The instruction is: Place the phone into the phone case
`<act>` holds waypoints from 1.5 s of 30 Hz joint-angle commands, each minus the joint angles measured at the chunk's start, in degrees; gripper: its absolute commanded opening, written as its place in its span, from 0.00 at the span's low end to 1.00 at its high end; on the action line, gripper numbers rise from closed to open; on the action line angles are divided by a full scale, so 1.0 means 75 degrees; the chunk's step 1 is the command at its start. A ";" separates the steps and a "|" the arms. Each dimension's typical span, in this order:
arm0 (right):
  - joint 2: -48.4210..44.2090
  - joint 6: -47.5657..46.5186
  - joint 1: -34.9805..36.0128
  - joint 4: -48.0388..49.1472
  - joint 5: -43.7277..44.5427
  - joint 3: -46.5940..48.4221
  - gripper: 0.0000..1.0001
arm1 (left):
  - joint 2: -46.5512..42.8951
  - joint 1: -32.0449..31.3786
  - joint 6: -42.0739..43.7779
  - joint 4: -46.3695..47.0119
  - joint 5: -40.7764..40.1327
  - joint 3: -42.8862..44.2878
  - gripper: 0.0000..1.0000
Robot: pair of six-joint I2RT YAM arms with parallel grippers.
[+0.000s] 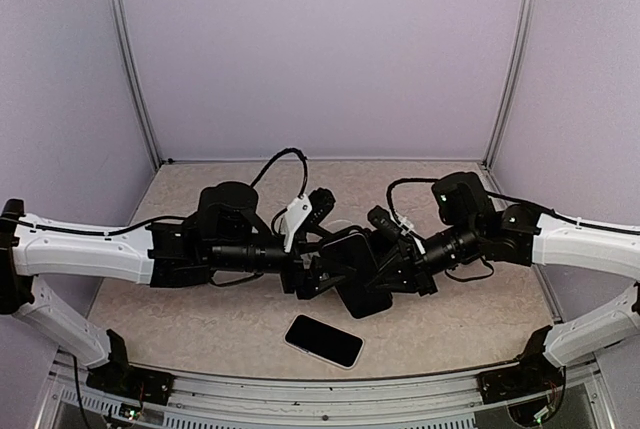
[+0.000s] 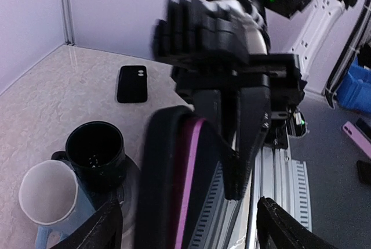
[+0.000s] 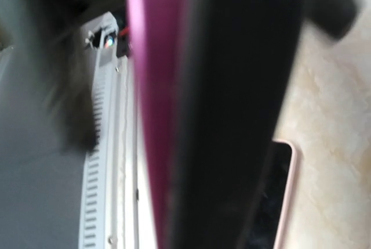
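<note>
Beige marbled tabletop (image 1: 200, 319) under phone (image 1: 323, 340), lilac walls (image 1: 320, 49), aluminium posts (image 1: 133, 59)

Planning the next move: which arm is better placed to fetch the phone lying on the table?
Left, probably. The left hand is open, while the right hand clamps the case; the phone lies nearer the left hand in the top view.

Table (image 1: 200, 299), phone (image 1: 323, 340) (near front edge)

Lilac walls (image 1: 320, 49) enclose a beige marbled tabletop (image 1: 230, 329).
</note>
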 commanded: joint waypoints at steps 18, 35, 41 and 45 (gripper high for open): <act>0.0942 -0.2068 0.0598 -0.1813 0.0449 0.1710 0.00 | -0.0147 -0.0218 0.1347 -0.1340 0.0558 0.0323 0.48; 0.0451 -0.2165 0.0704 -0.1060 0.1133 0.1601 0.10 | -0.0332 0.0102 -0.0135 0.0163 -0.0266 -0.0092 0.00; -0.0379 -0.0860 0.0360 0.1242 0.2021 0.0112 0.88 | -0.0753 0.0798 -0.2553 0.2287 -0.0458 -0.1171 0.00; -0.1230 0.0071 -0.0273 0.2382 0.1810 -0.0830 0.99 | -0.1301 0.0864 -0.3017 0.3371 -0.0187 -0.1600 0.00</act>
